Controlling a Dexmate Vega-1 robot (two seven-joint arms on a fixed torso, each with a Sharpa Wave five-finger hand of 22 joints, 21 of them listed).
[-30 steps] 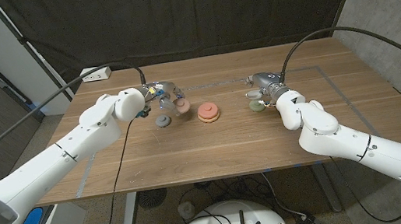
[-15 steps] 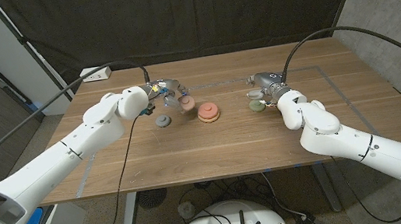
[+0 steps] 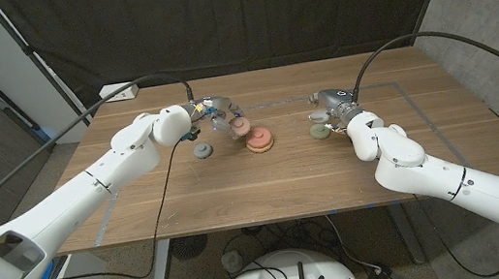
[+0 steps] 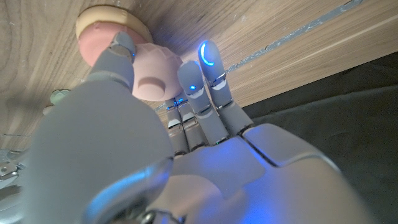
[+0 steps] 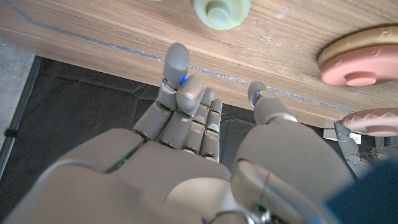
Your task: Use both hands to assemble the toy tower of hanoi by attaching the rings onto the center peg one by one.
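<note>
The tower base [image 3: 260, 145] is a tan disc at the table's middle with a salmon ring [image 3: 259, 138] on its peg. My left hand [image 3: 215, 113] pinches a smaller pink ring [image 3: 240, 126] just left of and slightly above the base; the left wrist view shows that pink ring [image 4: 155, 78] between thumb and fingers, close to the base [image 4: 109, 28]. A grey ring [image 3: 202, 150] lies on the table below the left hand. A green ring [image 3: 320, 131] lies right of the base, beside my right hand [image 3: 331, 105]. The right hand [image 5: 205, 143] holds nothing, fingers extended short of the green ring [image 5: 222, 11].
A white power strip [image 3: 119, 92] lies at the table's far left corner. Black cables run from both arms across the back of the table. A dark curtain hangs behind the table, whose far edge [image 3: 259, 70] runs close behind the hands.
My left hand has carried the pink ring to the right, from just right of the grey ring to beside the base. The right hand and the green ring have stayed put.
</note>
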